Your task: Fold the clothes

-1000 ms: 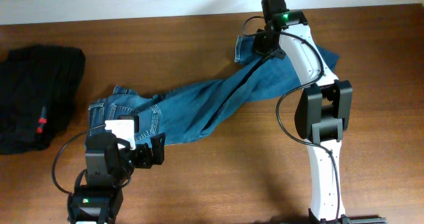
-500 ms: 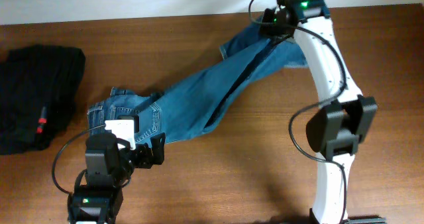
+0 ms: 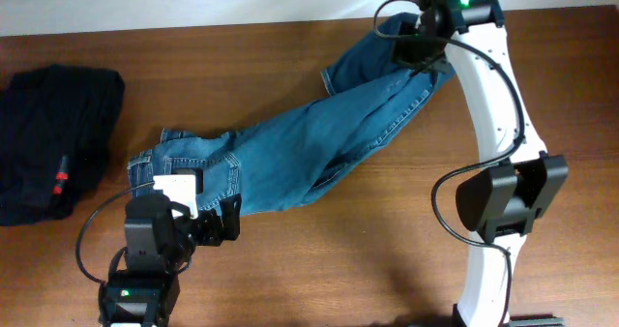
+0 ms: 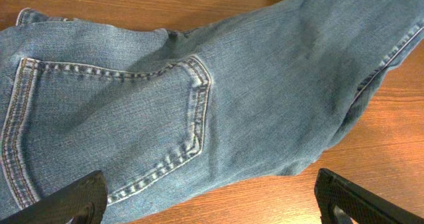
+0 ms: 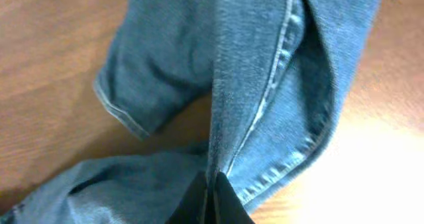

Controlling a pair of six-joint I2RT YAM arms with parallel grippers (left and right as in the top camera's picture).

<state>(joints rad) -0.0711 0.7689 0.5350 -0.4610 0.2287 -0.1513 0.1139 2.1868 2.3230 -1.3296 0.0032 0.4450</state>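
One lower leg still doubled back: my right gripper [image 5: 212,196] pinches the jeans [image 3: 290,153], seemingly far from the waistband [image 3: 138,163]; next, pull away from the waistband. Left gripper [image 4: 215,207] gapes beside the waistband.

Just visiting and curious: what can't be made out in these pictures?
Overhead: the red tag on the black garment is too small to read.
Left wrist: the jeans waist end runs off the left edge.
Right wrist: the right hand is mostly cut off by the bottom edge.
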